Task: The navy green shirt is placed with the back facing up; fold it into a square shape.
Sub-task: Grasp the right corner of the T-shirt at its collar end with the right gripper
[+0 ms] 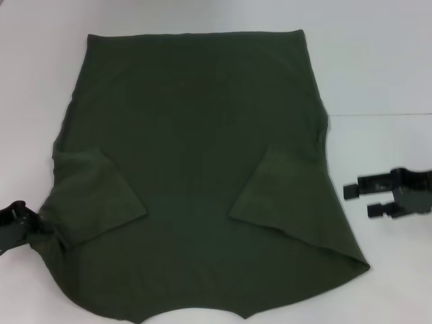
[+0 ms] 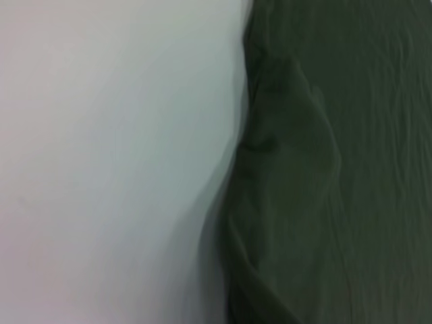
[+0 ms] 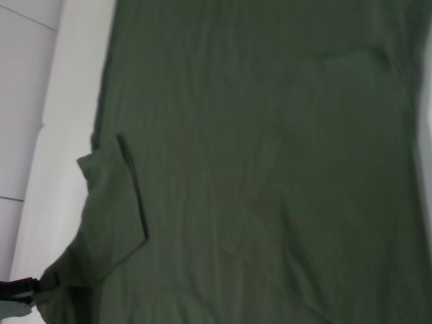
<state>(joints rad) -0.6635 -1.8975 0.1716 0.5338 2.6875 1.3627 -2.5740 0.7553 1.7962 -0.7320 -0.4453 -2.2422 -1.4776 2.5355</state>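
At the lower left of the head view, the left gripper (image 1: 30, 228) sits at the edge of the shirt (image 1: 196, 155), right where the folded-in left sleeve (image 1: 94, 196) meets the side of the cloth. The cloth is bunched around its tip, so it appears to be closed on the shirt edge there, though the fingers themselves are mostly hidden. The left wrist view shows only a raised fold of green cloth (image 2: 283, 169) beside the white table (image 2: 101, 162).

In the middle of the frame, the shirt lies flat on the table (image 1: 378, 61), plain side up, with the hem toward the top of the frame and the collar end at the bottom edge. Both sleeves are already turned inward; the right sleeve (image 1: 270, 189) lies as a flap on the body.

At the right of the frame, the right gripper (image 1: 358, 200) hovers above the bare table, near the shirt's right side but apart from it. Its two fingers are spread and hold nothing.

I judge that the sleeve step is finished and the side fold is now starting. The next move probably needs the left gripper to lift its edge and carry it toward the middle line, keeping the cloth smooth so that the sleeve does not slip out.
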